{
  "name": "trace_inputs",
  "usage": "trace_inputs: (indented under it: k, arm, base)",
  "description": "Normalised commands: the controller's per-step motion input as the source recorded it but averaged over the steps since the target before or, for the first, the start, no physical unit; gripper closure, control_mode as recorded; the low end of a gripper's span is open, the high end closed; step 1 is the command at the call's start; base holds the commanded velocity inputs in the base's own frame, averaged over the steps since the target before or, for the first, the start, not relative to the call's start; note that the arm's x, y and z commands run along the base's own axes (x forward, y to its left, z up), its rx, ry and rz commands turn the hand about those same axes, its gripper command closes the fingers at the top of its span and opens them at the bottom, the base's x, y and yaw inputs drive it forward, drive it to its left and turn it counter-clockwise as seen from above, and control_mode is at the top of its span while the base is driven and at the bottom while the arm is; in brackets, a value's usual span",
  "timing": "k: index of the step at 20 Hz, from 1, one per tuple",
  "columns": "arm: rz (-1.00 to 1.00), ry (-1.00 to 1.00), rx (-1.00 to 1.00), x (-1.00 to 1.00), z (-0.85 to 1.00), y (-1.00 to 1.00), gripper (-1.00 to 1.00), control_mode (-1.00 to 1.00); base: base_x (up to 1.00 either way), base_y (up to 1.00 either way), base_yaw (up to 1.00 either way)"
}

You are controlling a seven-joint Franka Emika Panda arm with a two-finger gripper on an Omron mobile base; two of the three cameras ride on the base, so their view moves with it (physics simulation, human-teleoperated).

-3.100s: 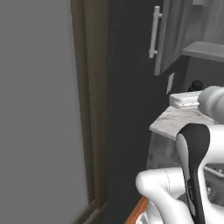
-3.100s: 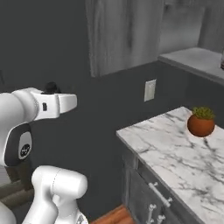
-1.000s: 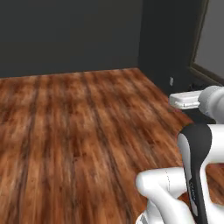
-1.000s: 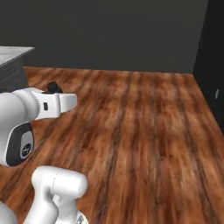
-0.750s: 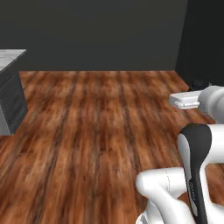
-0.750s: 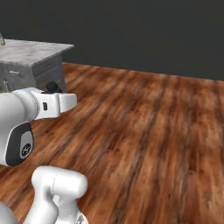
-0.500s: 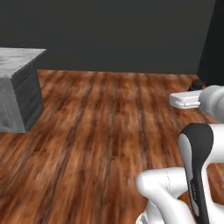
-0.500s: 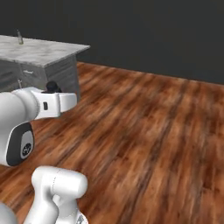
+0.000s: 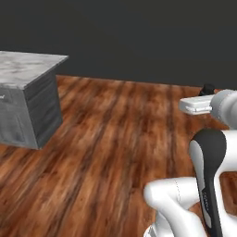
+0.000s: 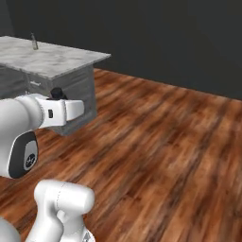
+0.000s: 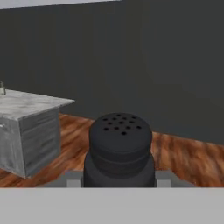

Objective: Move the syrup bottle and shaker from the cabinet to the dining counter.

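Note:
The shaker (image 11: 120, 148), dark and round-topped with small holes, sits low in the middle of the hand view. My gripper (image 11: 119, 178) is shut on it, one finger on each side of its base. The arm is raised, with the white hand (image 9: 196, 105) level above the wooden floor. The dining counter (image 10: 52, 61), a white marble top over grey drawers, stands ahead and to the left; its corner (image 9: 48, 62) also shows in the left base view. The cabinet is out of view. I cannot pick out the syrup bottle.
A small slim thing (image 10: 33, 41) stands on the counter's far part, too small to identify. Brown wood floor (image 9: 115, 139) stretches between me and the counter. A dark wall (image 10: 165, 38) closes the back.
The whole picture has swung: the base has turned away from the cabinet area, and the marble counter has come into view from the left and grown closer. The shaker stays in the gripper.

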Motion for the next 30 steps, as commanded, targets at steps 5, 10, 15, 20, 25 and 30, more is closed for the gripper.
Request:
trace_inputs:
  k: [5,10,15,20,25,30]
  arm:
    - [0.00,0.00,0.00,0.00,0.00,0.00,1.00,1.00]
    - [0.00,0.00,0.00,0.00,0.00,0.00,1.00,1.00]
    - [0.00,0.00,0.00,0.00,0.00,0.00,1.00,1.00]
    - [0.00,0.00,0.00,0.00,0.00,0.00,1.00,1.00]
    - [0.00,0.00,0.00,0.00,0.00,0.00,1.00,1.00]
    - [0.00,0.00,0.00,0.00,0.00,0.00,1.00,1.00]
  base:
    - [1.00,-0.01,0.34]
    - [1.00,-0.23,0.60]
    - [1.00,-0.25,0.73]
    - [1.00,-0.36,0.69]
    - [1.00,-0.43,0.61]
    - [0.61,-0.48,0.31]
